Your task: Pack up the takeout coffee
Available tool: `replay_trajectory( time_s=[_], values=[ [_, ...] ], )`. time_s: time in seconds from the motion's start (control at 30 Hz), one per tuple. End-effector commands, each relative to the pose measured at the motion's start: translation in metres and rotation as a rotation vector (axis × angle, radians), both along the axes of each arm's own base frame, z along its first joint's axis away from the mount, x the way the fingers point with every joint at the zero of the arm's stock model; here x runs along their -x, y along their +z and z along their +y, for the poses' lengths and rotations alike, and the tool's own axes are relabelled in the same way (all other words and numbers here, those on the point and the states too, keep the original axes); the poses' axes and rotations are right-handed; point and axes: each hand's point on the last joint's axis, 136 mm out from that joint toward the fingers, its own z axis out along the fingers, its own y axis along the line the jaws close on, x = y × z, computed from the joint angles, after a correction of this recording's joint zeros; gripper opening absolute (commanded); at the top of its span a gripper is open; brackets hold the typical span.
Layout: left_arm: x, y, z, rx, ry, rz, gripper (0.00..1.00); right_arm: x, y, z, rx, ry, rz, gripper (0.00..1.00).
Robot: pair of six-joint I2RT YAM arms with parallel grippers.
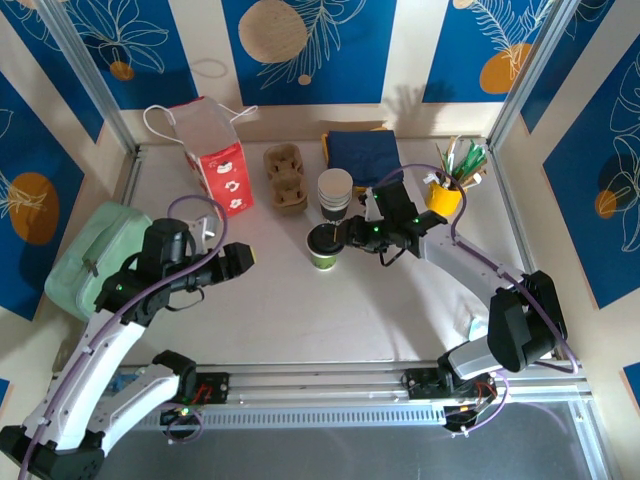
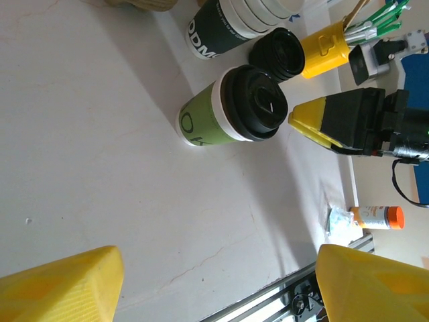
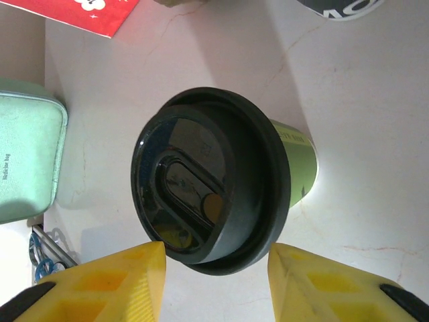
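One table (image 1: 330, 310), two arms. One mint case (image 1: 90, 255) at the left edge. One red paper bag (image 1: 215, 160) far left, standing open. One folded blue cloth (image 1: 362, 150) far centre, with one cardboard cup carrier (image 1: 286, 178) to its left. One stack of lidless cups (image 1: 335, 192) sits just far of the takeout coffee (image 1: 323, 248). One yellow cup of sticks (image 1: 444, 197) is to the right.

The one lidded coffee stands upright mid-table, black lid on. One short stack of black lids (image 2: 278, 52) sits just beside it. The right gripper (image 1: 345, 237) is close against the coffee's right side, fingers apart and the lid rim near its tips; I can't tell if they touch. The left gripper (image 1: 240, 257) is well apart to the left, fingers spread and holding nothing. One orange-capped bottle (image 2: 377, 216) is near the right edge.
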Motion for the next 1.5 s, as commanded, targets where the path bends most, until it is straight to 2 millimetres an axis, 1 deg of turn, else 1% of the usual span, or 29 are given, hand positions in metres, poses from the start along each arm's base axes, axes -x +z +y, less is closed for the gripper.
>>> replay_trajectory(
  time_s=[0.0, 0.33, 0.63, 0.77, 0.93, 1.07, 1.17, 1.37, 1.4, 1.43, 1.47],
  values=[
    [0.002, 0.002, 0.0, 0.012, -0.009, -0.015, 0.76, -0.007, 0.013, 0.007, -0.002, 0.021, -0.05, 0.45],
    [0.003, 0.001, 0.001, 0.009, -0.007, -0.018, 0.76, -0.007, 0.008, 0.017, 0.001, 0.043, -0.041, 0.45],
    [0.004, -0.001, 0.002, 0.006, -0.006, -0.012, 0.76, -0.004, 0.01, 0.029, -0.009, 0.078, -0.043, 0.45],
    [0.004, -0.001, 0.002, 0.005, -0.003, -0.013, 0.76, -0.002, 0.01, 0.028, -0.002, 0.08, -0.043, 0.45],
    [0.002, -0.003, 0.001, 0.007, -0.004, -0.015, 0.76, -0.002, 0.019, 0.019, 0.013, 0.067, -0.085, 0.45],
    [-0.007, 0.0, -0.004, 0.013, -0.02, -0.039, 0.76, -0.001, 0.028, 0.011, -0.004, 0.048, -0.138, 0.47],
    [-0.017, 0.0, -0.012, 0.011, -0.052, -0.05, 0.76, 0.001, 0.03, 0.006, -0.03, 0.047, -0.157, 0.52],
    [-0.045, -0.015, -0.033, -0.018, -0.111, -0.014, 0.74, -0.005, 0.026, -0.008, -0.062, -0.016, -0.145, 0.55],
    [-0.05, -0.017, -0.039, -0.027, -0.122, -0.02, 0.73, -0.007, 0.024, -0.011, -0.06, -0.046, -0.136, 0.57],
    [-0.055, -0.018, -0.043, -0.035, -0.131, -0.032, 0.73, -0.009, 0.021, -0.016, -0.053, -0.082, -0.12, 0.62],
    [-0.061, -0.019, -0.048, -0.042, -0.138, -0.046, 0.73, -0.01, 0.02, -0.017, -0.061, -0.084, -0.116, 0.62]
  ],
)
